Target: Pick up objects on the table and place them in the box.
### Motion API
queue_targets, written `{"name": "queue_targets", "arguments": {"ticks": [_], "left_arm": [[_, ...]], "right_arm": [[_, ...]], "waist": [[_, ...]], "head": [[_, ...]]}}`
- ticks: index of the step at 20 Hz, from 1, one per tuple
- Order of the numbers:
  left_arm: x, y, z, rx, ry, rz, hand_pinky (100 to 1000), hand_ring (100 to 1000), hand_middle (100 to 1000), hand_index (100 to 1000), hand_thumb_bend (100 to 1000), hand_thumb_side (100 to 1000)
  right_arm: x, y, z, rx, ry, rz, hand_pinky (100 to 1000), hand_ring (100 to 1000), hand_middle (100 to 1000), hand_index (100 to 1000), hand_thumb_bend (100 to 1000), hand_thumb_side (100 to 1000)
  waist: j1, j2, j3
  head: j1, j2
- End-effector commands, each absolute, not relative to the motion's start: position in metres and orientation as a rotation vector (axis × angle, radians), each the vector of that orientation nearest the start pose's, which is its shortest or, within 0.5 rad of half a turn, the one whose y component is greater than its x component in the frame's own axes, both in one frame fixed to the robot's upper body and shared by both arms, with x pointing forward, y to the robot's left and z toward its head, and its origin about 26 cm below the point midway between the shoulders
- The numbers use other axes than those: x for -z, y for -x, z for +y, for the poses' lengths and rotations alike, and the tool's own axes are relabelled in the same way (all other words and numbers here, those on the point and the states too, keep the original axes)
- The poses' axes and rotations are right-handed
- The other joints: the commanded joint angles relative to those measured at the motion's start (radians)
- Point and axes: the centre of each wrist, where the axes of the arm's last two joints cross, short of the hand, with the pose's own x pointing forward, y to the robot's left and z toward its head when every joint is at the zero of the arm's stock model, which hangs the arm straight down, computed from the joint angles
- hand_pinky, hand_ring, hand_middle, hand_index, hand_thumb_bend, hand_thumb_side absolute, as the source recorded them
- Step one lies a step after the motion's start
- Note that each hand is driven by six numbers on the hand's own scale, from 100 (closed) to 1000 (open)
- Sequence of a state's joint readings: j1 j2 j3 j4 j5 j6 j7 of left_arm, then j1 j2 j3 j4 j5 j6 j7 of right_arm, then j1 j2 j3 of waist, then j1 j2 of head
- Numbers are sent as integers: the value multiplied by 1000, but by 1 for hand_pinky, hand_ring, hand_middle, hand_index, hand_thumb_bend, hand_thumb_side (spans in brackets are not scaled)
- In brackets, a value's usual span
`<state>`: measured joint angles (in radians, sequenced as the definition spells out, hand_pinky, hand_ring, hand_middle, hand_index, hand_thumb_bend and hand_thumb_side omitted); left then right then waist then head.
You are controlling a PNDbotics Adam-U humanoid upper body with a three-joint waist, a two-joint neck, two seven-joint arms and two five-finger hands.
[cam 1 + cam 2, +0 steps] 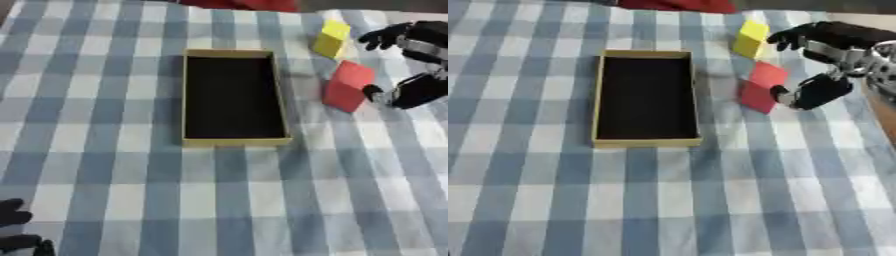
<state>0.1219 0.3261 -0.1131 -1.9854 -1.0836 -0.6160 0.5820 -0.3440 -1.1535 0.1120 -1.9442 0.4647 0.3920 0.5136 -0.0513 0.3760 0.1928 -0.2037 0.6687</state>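
A yellow-rimmed box (236, 141) with a black inside lies open in the middle of the checked cloth, with nothing in it. To its right a red block (760, 87) stands tilted on the cloth. A yellow block (751, 39) sits just behind it. My right hand (837, 36) comes in from the right and is open. Its fingers (791, 36) reach toward the yellow block, and its thumb (820, 92) hovers near the red block's right side. My left hand (16, 220) hovers at the lower left corner, only dark fingertips showing.
The blue and white checked tablecloth (219, 200) covers the whole table. Something red (241, 4) lies at the far edge behind the box. The table's right edge (881, 107) runs close behind my right hand.
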Motion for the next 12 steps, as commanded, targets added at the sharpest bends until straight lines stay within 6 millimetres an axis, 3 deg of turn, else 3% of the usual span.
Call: {"name": "queue_targets", "arguments": {"ticks": [1, 6, 12], "left_arm": [[-85, -236, 274, -1024, 1106, 2970, 648, 692, 574, 435, 100, 169], [-86, -237, 274, -1026, 1107, 2970, 648, 692, 572, 431, 100, 172], [-86, -237, 273, -1027, 1109, 2971, 648, 692, 573, 429, 100, 174]], "right_arm": [[-300, -287, -338, -1353, 1134, -1180, 896, 905, 854, 1000, 227, 338], [-296, -289, -337, -1326, 1144, -1163, 896, 906, 856, 1000, 217, 431], [-292, -291, -336, -1313, 1126, -1139, 896, 907, 860, 1000, 224, 481]], "waist": [[0, -15, 2], [-2, -14, 3], [-4, -11, 6]], "head": [[-2, 1], [-4, -3], [-6, -4]]}}
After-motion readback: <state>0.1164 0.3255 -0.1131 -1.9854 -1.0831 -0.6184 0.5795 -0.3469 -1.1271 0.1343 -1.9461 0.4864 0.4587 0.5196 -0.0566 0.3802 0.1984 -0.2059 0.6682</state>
